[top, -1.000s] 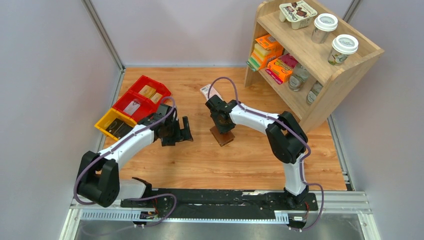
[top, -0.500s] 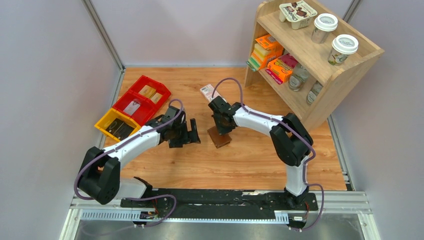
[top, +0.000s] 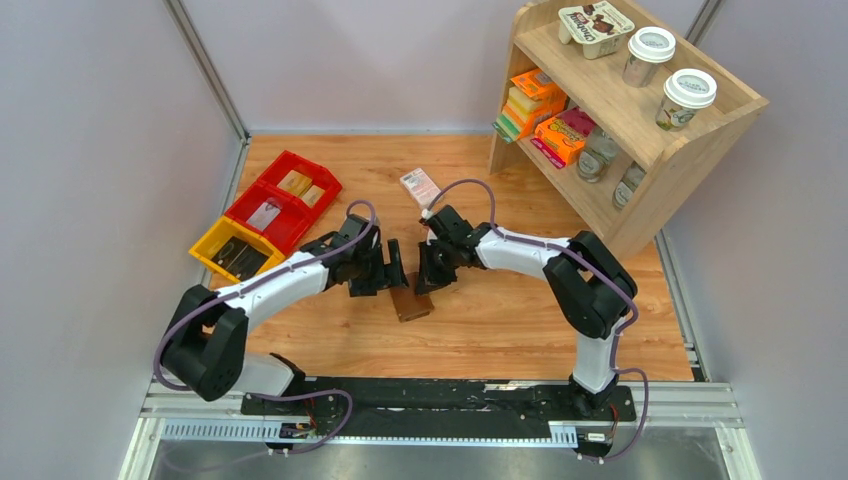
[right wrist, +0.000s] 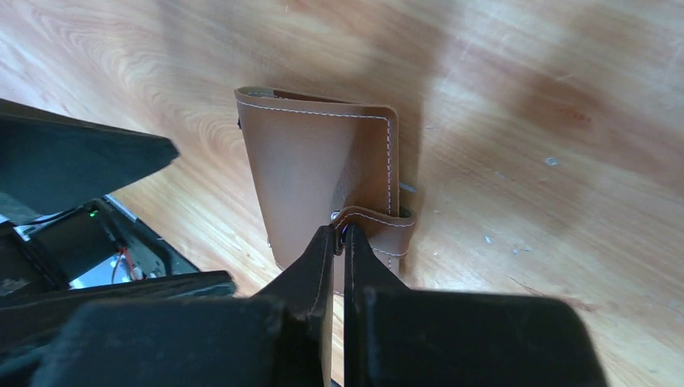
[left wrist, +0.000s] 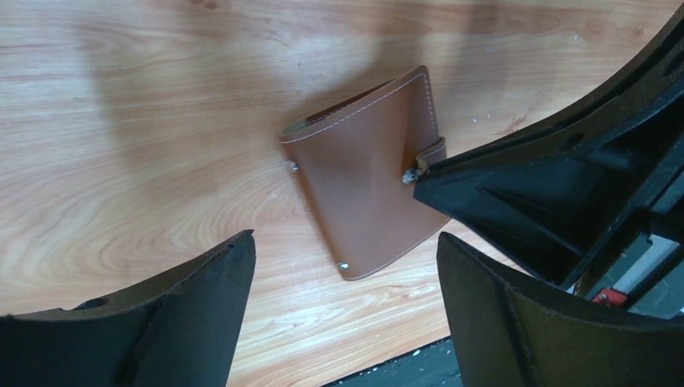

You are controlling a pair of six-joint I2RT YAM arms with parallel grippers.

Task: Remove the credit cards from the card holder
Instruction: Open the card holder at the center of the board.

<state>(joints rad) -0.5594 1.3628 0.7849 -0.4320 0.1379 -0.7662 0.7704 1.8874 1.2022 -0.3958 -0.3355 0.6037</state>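
Card holder (top: 410, 303), closed, has slid on the table (top: 500, 325) to just beside left gripper (top: 387, 272), whose jaws stand apart; right gripper (right wrist: 340, 234) pinches its snap tab (right wrist: 379, 228), so unsnapping seems next.

Wooden table (top: 500, 320): card holder (top: 411, 303) (closed), bins (top: 283, 226), box (top: 420, 186), shelf (top: 685, 160)

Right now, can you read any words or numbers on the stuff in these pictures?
Brown-and-white pack: brown lettering, maybe starting "Choc", too blurred to be sure.
Cup lids: ring of print, too small to read.
Orange packets: blurred.
Patterned box: too small to read.
Card holder: no writing shows.
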